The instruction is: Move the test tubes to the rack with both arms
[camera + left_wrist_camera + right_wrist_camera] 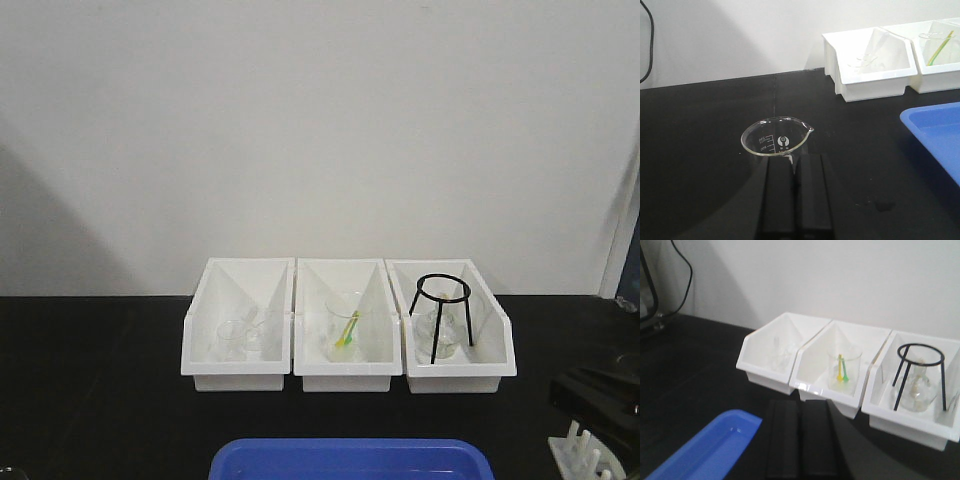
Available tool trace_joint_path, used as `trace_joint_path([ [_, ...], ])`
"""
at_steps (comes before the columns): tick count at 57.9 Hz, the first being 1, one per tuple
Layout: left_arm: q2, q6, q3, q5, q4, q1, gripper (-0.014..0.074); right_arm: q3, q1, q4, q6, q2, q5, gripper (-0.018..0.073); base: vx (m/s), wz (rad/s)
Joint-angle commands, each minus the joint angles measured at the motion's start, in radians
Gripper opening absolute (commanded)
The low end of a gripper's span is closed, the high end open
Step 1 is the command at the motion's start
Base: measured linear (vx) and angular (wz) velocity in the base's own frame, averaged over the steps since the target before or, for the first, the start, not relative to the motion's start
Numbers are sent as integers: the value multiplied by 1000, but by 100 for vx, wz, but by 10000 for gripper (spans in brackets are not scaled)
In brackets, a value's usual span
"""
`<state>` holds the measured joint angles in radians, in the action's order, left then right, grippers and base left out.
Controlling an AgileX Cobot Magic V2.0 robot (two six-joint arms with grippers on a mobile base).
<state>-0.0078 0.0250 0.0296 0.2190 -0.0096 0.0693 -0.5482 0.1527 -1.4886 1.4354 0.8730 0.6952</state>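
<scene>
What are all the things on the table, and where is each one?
White plastic bins: three, white, in a row at the back of the black table.
Black wire tripod stand: one, black, in the rightmost bin.
Clear glass beaker holding yellow-green sticks: one, clear, middle bin.
Clear glass beaker with a spout: one, clear, on the table before the left pincer.
Blue plastic tray: one, blue, front centre.
White plastic rack: one, white, front right corner.
Left pincer: black, shut.
Right pincer: black, shut.

Black tabletop (100, 380), plain white wall (320, 120)
</scene>
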Motion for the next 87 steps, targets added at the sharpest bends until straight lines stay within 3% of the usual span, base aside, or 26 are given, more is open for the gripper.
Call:
trace_joint_path([
  [1, -20, -5, 26, -81, -10, 0, -21, 2, -46, 299, -205, -21, -117, -8, 0, 0],
  [8, -20, -5, 26, -81, -10, 0, -21, 72, -150, 762, -595, -95, -412, -8, 0, 0],
  [10, -20, -5, 26, -81, -10, 0, -21, 90, -178, 940, -753, -128, -535, -8, 0, 0],
  [13, -20, -5, 26, -81, -10, 0, -21, 106, -207, 1116, -948, -194, -672, -8, 0, 0],
  [17, -20, -5, 26, -81, -10, 0, -21, 127, -209, 1267, -1203, -278, -804, -8, 0, 0],
  [22, -20, -5, 26, -81, -10, 0, -21, 185, -199, 1344, -1364, -401, -846, -8, 0, 0],
  [43, -20, -5, 26, -81, -10, 0, -21, 595, -76, 1364, -1370, -874, -668, -8, 0, 0],
  [46, -20, -5, 26, -81, -10, 0, -21, 588, -76, 1364, -1370, -894, -721, -8, 0, 0],
  [87, -20, -4, 26, -81, -10, 0, -21, 590, -76, 1356, -1374, -891, -709, -8, 0, 0],
])
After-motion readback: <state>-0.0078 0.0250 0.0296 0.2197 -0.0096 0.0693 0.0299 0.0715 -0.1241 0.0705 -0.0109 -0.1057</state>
